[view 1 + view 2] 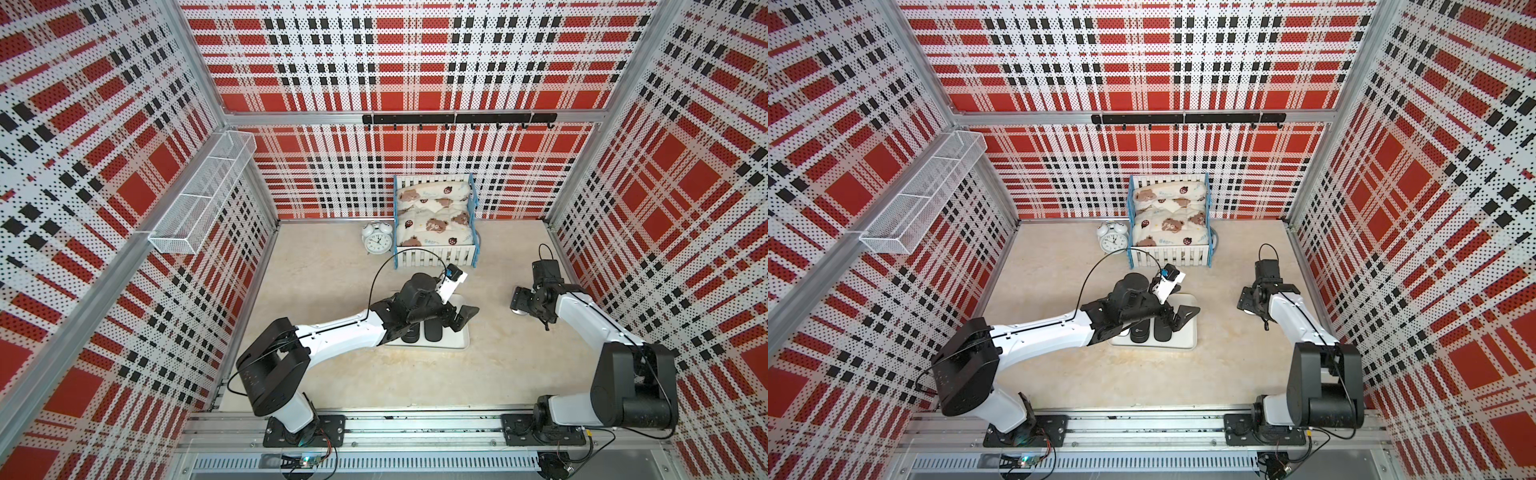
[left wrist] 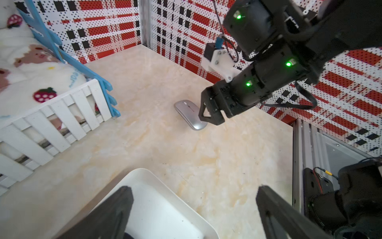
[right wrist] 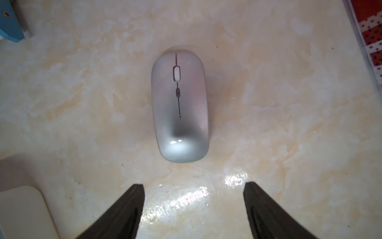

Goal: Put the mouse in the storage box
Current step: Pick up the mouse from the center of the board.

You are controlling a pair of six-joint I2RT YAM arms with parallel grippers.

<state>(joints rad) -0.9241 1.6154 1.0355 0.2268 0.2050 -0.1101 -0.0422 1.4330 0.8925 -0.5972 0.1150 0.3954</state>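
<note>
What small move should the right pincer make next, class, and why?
Probably ease the right pincer forward and down until it straddles the silver mouse. Its jaws stand open, wider than the mouse, which lies on the table just ahead of it, not yet between the jaws. Closing now would likely grip nothing.

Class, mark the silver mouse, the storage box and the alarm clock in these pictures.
silver mouse (image 3: 179, 103), right wrist view, middle of its top shell.
storage box (image 2: 163, 209), left wrist view, bare floor inside.
alarm clock (image 1: 377, 242), in a top view, its dial.
</note>
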